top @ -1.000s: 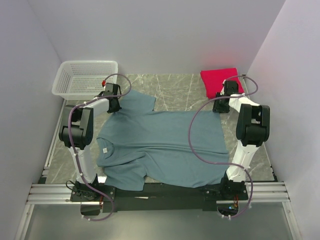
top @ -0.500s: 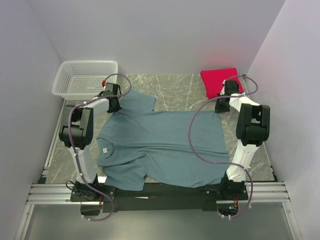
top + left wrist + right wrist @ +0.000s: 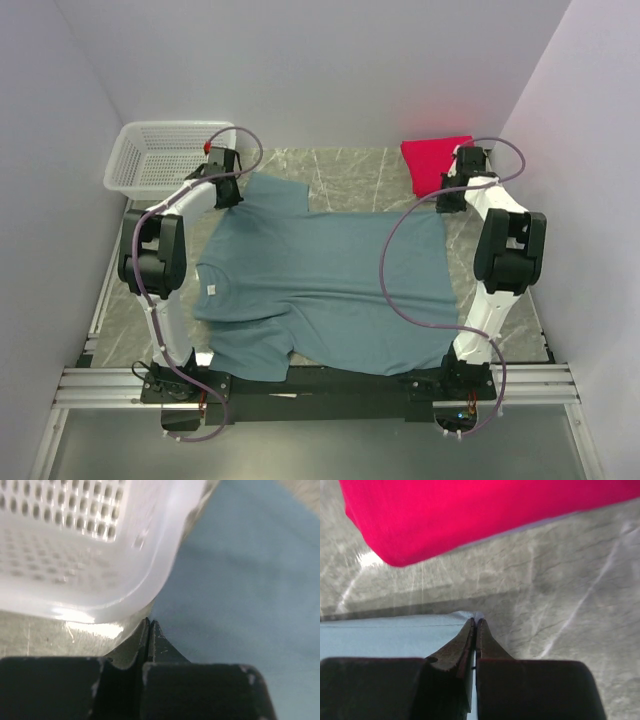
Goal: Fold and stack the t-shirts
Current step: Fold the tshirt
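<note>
Now both my arms stretch far across the table (image 3: pixel 350 172), left gripper (image 3: pixel 149 626) and right gripper (image 3: pixel 476 623) each clamped tight on the teal t-shirt (image 3: pixel 320 280) at its far edge.

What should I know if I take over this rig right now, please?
Left end effector: shut on the teal t-shirt at its far sleeve edge, right beside the white basket.
Right end effector: shut on the same shirt's far hem corner.
The teal t-shirt is spread out, its far edge lifted off the table, collar toward the left arm. The crimson t-shirt sits folded at the far right.
Done: crimson one folded.
Left: fold the teal one, then stack the two.
</note>
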`<state>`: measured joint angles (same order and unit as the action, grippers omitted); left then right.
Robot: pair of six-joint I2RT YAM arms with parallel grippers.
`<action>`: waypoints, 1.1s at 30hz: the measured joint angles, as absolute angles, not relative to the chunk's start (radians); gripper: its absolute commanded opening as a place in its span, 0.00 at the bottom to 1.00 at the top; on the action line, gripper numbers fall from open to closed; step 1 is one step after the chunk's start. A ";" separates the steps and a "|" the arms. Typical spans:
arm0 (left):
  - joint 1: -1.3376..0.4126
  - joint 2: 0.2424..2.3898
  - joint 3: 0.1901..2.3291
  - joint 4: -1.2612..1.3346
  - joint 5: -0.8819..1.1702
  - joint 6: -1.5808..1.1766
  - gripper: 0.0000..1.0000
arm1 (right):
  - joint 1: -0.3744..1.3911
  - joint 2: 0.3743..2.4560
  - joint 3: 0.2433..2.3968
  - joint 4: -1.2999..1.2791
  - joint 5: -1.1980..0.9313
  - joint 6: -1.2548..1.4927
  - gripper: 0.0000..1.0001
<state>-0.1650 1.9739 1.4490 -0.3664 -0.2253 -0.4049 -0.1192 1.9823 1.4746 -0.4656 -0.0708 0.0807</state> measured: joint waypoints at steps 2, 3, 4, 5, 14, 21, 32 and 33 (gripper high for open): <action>-0.165 1.974 1.480 -0.366 -0.225 -0.404 0.00 | -0.127 1.979 1.492 -0.471 -0.068 0.082 0.00; -0.165 1.974 1.490 -0.366 -0.224 -0.403 0.00 | -0.131 1.977 1.501 -0.474 -0.067 0.084 0.00; -0.165 1.974 1.500 -0.366 -0.224 -0.401 0.01 | -0.137 1.974 1.509 -0.477 -0.065 0.085 0.00; -0.165 1.974 1.507 -0.365 -0.224 -0.400 0.01 | -0.141 1.972 1.515 -0.480 -0.063 0.086 0.00; -0.160 1.974 1.555 -0.382 -0.217 -0.373 0.00 | -0.159 1.958 1.565 -0.513 -0.073 0.096 0.00; -0.156 1.956 1.528 -0.387 -0.221 -0.356 0.01 | -0.159 1.916 1.560 -0.560 -0.080 0.117 0.00; -0.154 1.874 1.454 -0.438 -0.248 -0.374 0.00 | -0.160 1.771 1.426 -0.597 -0.075 0.192 0.00; -0.154 1.864 1.445 -0.441 -0.253 -0.379 0.01 | -0.161 1.763 1.410 -0.603 -0.068 0.204 0.00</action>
